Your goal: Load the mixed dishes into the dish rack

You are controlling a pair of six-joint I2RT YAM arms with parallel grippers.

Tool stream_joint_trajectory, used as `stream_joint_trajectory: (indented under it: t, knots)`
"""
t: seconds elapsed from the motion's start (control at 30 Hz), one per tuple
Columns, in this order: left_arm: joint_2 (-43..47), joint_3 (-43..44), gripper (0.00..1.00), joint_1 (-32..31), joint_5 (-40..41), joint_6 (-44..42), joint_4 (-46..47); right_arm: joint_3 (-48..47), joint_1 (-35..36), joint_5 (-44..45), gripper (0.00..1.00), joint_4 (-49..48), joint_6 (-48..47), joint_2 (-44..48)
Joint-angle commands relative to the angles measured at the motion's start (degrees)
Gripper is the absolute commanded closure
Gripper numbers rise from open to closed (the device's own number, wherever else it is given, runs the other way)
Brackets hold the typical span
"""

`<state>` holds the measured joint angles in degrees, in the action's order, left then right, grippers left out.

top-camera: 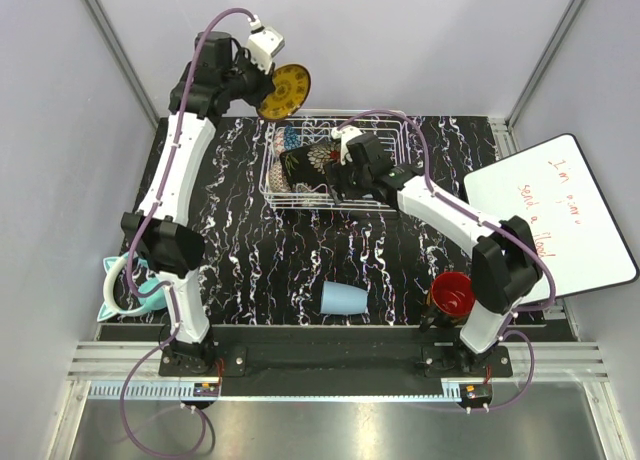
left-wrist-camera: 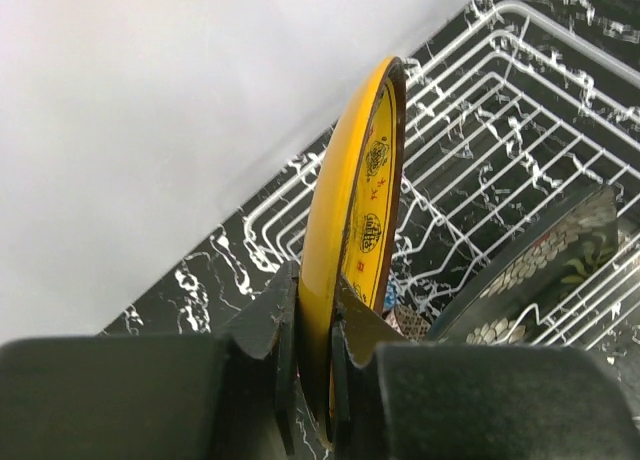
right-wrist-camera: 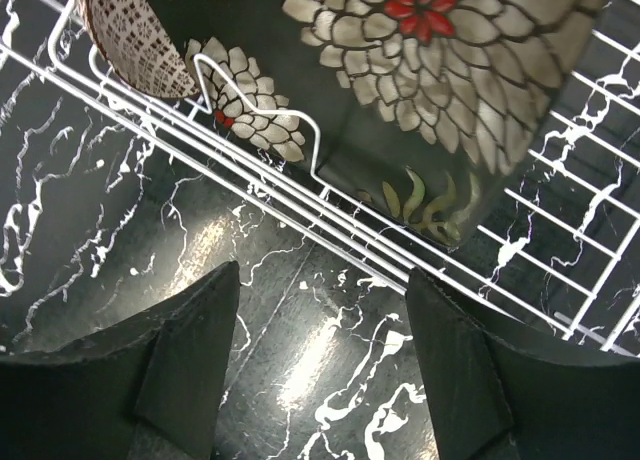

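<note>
Black marbled table (top-camera: pixel 250 250), pale walls on three sides. The white wire rack (left-wrist-camera: pixel 500 130) sat at the far middle, already carrying the black flowered plate (right-wrist-camera: pixel 440 70) and a beige bowl (right-wrist-camera: pixel 130 30) at its left end.

Left claw (left-wrist-camera: pixel 313 345) was clamped on the rim of the yellow plate (left-wrist-camera: pixel 350 210), holding it on edge, near upright, with the decorated face turned toward the rack. From above, the plate hung off the rack's far-left corner, outside the wires rather than over them. The rack lay to the plate's right and toward the arm bases. Bare wires showed past the plate's face in the wrist view. My read: the plate must travel right and nearer, then down, thin edge lined up with a gap between tines.

Right claw (right-wrist-camera: pixel 318 310) was spread wide and empty, low at the rack's near rail, the black plate just across the wire — close to the lane the left arm needs, so I judged a clash possible.

Blue cup (top-camera: pixel 343 298) lay on its side and the red-lined mug (top-camera: pixel 452 293) stood by the right arm's base, both well apart from the rack — right arm nearer.
</note>
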<state>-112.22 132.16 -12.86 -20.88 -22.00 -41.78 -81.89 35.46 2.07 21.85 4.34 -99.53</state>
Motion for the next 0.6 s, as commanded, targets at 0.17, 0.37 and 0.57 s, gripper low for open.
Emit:
stream_joint_trajectory:
  t: [0.17, 0.37, 0.57]
  knots:
    - [3.94, -4.54, 1.00, -0.23, 0.14, -1.99, 5.74, 0.58, 1.98, 3.21, 0.29, -9.78, -4.07, -2.25]
    - [1.66, -2.35, 1.00, -0.76, -0.65, -6.47, 7.77, 2.26, 3.29, 1.54, 0.30, -13.76, -6.36, -5.50]
    - [-0.36, -0.14, 1.00, -0.94, -0.65, -9.29, 8.03, 3.31, 3.91, 1.36, 0.30, -13.85, -6.10, -6.12]
